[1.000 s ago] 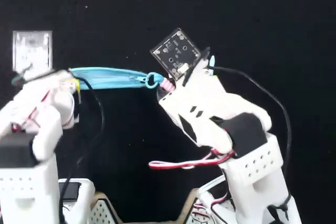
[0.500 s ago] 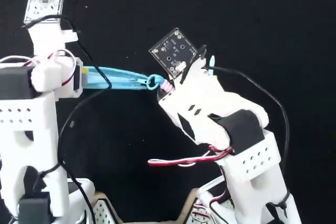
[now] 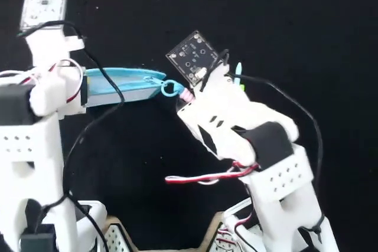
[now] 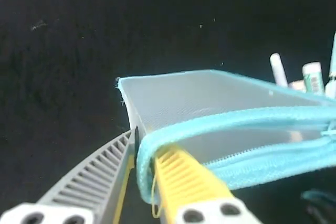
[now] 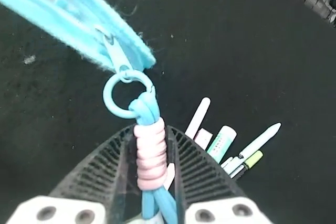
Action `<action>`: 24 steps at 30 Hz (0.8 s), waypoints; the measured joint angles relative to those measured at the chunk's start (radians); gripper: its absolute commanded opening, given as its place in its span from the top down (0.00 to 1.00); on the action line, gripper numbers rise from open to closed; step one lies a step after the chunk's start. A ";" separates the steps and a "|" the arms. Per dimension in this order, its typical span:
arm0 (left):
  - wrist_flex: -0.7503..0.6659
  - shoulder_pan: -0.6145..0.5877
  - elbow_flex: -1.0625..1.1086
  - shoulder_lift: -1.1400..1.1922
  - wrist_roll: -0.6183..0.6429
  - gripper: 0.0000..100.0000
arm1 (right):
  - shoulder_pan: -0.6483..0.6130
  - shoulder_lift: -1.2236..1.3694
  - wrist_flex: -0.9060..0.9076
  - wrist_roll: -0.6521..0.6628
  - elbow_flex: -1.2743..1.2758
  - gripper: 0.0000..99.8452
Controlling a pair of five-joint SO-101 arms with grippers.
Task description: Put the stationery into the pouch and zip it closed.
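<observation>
i judge i'm on the zipper, not the loading. the light blue fabric pouch with a grey mesh side [image 3: 127,84] hangs stretched between my two grippers above the black table [image 3: 307,39]. my left gripper [image 4: 144,148] is clamped on one end seam of the pouch. my right gripper [image 5: 151,135] is pinched narrow on the pink-wrapped blue cord [image 5: 149,156], tied to the light blue zipper ring [image 5: 106,100] at the pouch's other end. the white, green and yellow pens and sticks [image 5: 223,142] lie on the table beyond that ring end, outside the pouch.

next calls for my right gripper to let go of the zipper cord. the slider is already at the end of the zip and the pouch is open.

the right wrist view shows the slider and the pen cluster; the high view gives the pouch's full span.
</observation>
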 measured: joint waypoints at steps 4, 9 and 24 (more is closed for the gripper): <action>0.000 0.026 0.000 -0.046 0.060 0.97 | 0.000 0.000 0.103 0.002 -0.106 0.99; 0.000 0.114 0.051 -0.061 0.069 0.97 | 0.006 -0.002 0.190 0.078 -0.175 0.99; -0.081 0.041 0.216 -0.071 0.041 0.97 | 0.054 -0.002 0.149 0.097 -0.084 0.99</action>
